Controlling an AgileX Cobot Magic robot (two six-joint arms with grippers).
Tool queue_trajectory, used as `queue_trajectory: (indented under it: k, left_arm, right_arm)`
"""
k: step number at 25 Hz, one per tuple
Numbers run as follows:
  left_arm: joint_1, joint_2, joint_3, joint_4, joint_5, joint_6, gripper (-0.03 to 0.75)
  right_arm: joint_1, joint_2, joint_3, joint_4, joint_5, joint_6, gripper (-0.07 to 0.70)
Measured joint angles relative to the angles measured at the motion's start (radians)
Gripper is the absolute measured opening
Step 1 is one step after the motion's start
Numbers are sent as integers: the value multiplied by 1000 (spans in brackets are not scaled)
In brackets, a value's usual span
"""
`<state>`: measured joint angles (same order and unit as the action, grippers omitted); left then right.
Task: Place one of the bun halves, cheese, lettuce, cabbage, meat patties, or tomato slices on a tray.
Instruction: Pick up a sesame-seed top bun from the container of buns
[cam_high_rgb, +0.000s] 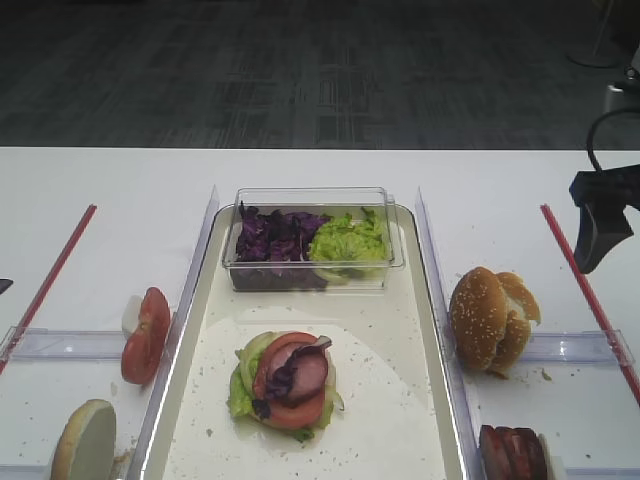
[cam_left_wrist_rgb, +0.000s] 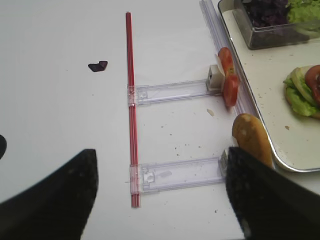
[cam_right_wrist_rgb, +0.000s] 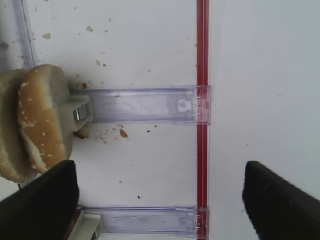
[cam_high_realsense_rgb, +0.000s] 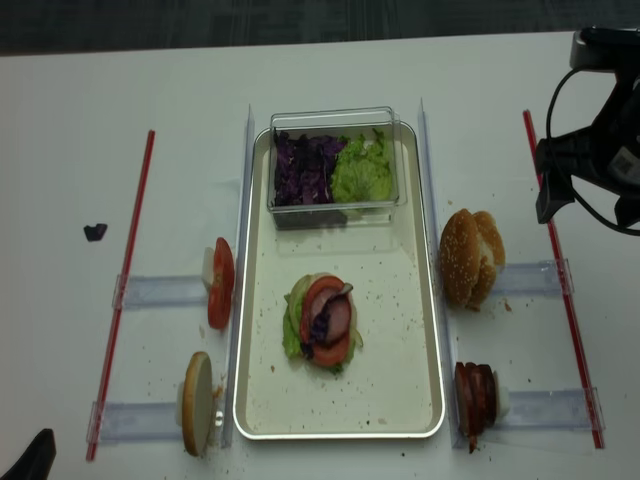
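Right tool (cam_right_wrist_rgb: 160, 192) wide, empty, hovering above the surface (cam_right_wrist_rgb: 260, 75). Sesame bun top (cam_right_wrist_rgb: 42, 122) stands on edge left of it, outside tray (cam_high_rgb: 425, 330). Right arm nearer.

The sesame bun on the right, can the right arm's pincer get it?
Probably yes. The right pincer hangs open, and nothing lies between it and the sesame bun standing outside the tray.

One tray (cam_high_realsense_rgb: 425, 330), one clear tub (cam_high_realsense_rgb: 335, 160), two sesame buns (cam_high_realsense_rgb: 470, 258), one pale bun half (cam_high_realsense_rgb: 197, 416), two red rods (cam_high_realsense_rgb: 125, 290).
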<state>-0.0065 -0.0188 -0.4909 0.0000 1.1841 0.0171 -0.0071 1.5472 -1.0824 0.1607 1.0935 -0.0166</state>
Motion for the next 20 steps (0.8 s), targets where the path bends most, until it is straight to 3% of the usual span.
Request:
queue_trajectory:
  k: [7,20]
  left_arm:
    - [0,0,0,0,0,0,491]
    - [0,0,0,-6,0,0,491]
  right_arm:
    - [110,7,-21,5,21,17,678]
    - [317,9,-170,63,127,103,678]
